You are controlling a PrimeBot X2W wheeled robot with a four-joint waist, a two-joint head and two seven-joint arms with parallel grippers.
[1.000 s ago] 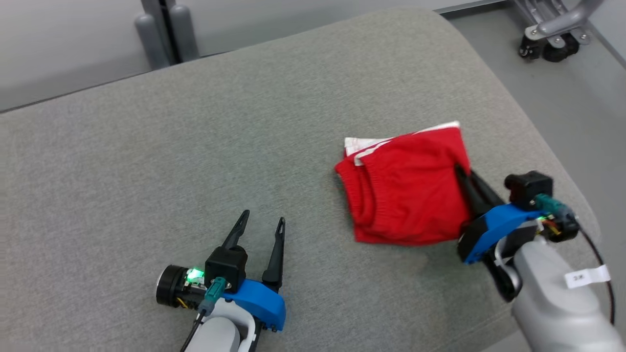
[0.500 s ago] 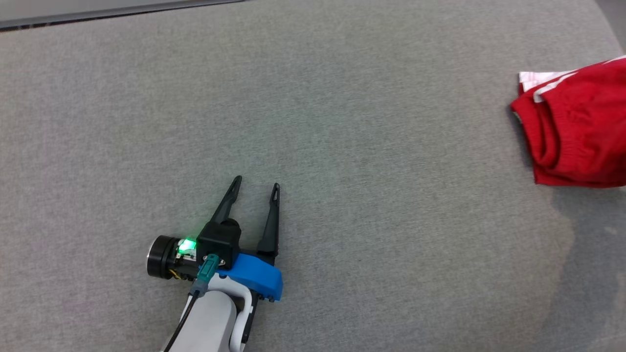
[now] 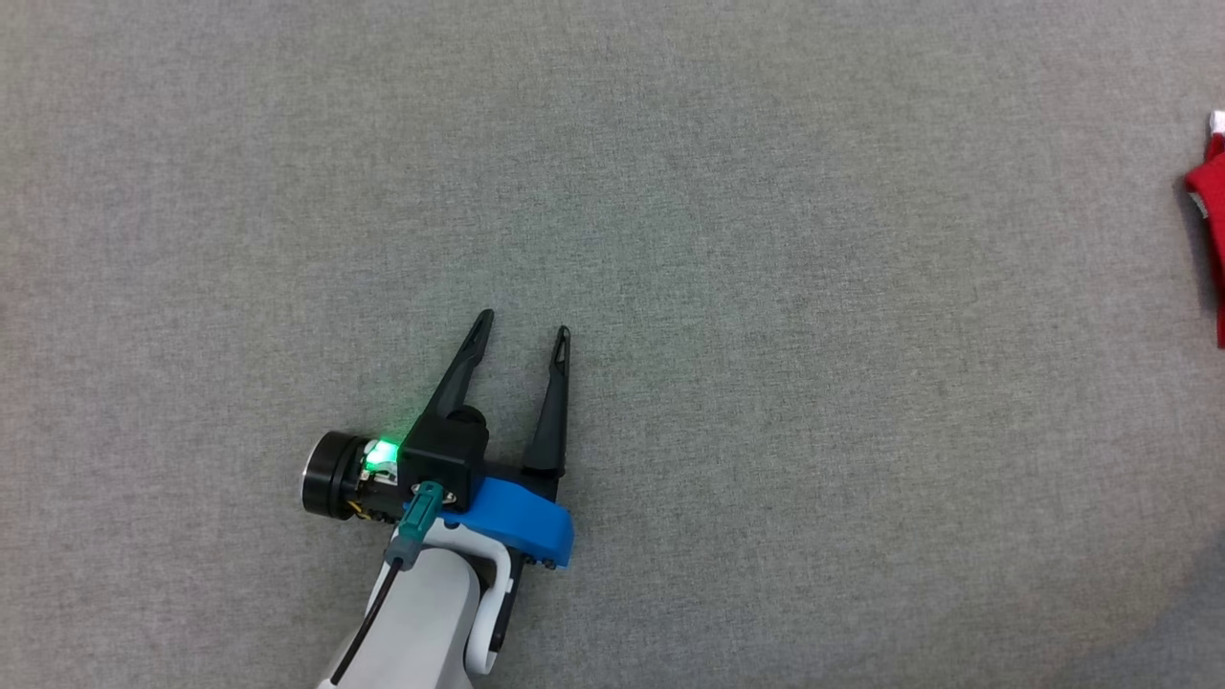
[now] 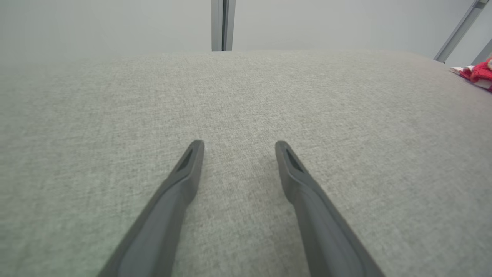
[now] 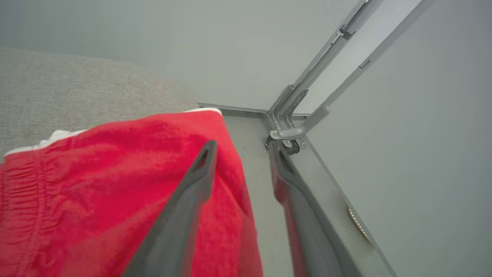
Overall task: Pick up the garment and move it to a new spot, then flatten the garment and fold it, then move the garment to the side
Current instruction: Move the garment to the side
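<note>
Garment (image 3: 1208, 220) sits at the far right edge of the head view, folded, on the cushion (image 3: 670, 191). In the right wrist view it takes up the lower left.

Right gripper (image 5: 243, 150): jaws parted, one finger lying over the red cloth, the other beside it above the floor (image 5: 251, 130). Nothing pinched, as far as I can tell.

Left gripper (image 3: 524, 325): jaws spread wide & empty, lower centre-left of the head view, well apart from the garment.

Risks for you:
1. The garment lies right by the cushion's rim w/ floor beyond, so a nudge from the right arm could tip it off.
2. The finger over the cloth could snag it on pull-back & undo the fold (the knit looks grippy).
3. The head cam barely has the garment in frame, so you'd be judging by wrist cam alone.

Containers: none to report. The garment lies bare on the cushion.
</note>
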